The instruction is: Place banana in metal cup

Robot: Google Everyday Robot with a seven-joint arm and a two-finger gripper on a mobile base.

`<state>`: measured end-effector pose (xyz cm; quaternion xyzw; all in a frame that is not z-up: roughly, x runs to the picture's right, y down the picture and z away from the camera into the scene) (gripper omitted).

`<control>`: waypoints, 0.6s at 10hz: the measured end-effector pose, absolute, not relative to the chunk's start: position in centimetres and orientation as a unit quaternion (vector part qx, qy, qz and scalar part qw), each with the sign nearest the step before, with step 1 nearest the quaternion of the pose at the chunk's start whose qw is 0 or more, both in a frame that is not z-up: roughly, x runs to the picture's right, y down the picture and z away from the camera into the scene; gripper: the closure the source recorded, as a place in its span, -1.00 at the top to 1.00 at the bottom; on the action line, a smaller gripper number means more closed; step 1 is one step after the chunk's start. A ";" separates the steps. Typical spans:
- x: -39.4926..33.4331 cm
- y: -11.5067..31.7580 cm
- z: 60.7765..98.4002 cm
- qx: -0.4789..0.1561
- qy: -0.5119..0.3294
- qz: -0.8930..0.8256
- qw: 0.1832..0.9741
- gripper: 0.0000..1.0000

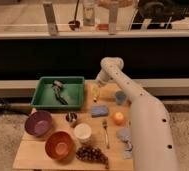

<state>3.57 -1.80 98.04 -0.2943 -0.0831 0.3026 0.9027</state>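
The banana point(94, 93) is a small pale-yellow shape lying on the wooden table point(38, 152), just right of the green tray. My gripper point(96, 85) hangs at the end of the white arm point(138, 107), right over the banana and down at its level; it hides part of the fruit. The metal cup point(71, 118) is small and silver, and stands in front of the tray, to the front left of the banana, between the purple bowl and a white cup.
A green tray point(45, 100) with dark utensils sits at the back left. A purple bowl point(38, 123), orange bowl point(59, 144), white cup point(82, 132), grapes point(90, 154), blue sponge point(99, 110), blue cup point(120, 96), orange fruit point(118, 118) and fork point(106, 132) crowd the table.
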 end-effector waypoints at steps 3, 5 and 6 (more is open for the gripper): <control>3.3 -1.1 98.7 -0.297 -0.082 0.305 0.901 0.02; 3.3 -1.4 98.0 -0.297 -0.083 0.308 0.900 0.32; 3.4 -1.8 97.0 -0.295 -0.084 0.307 0.901 0.35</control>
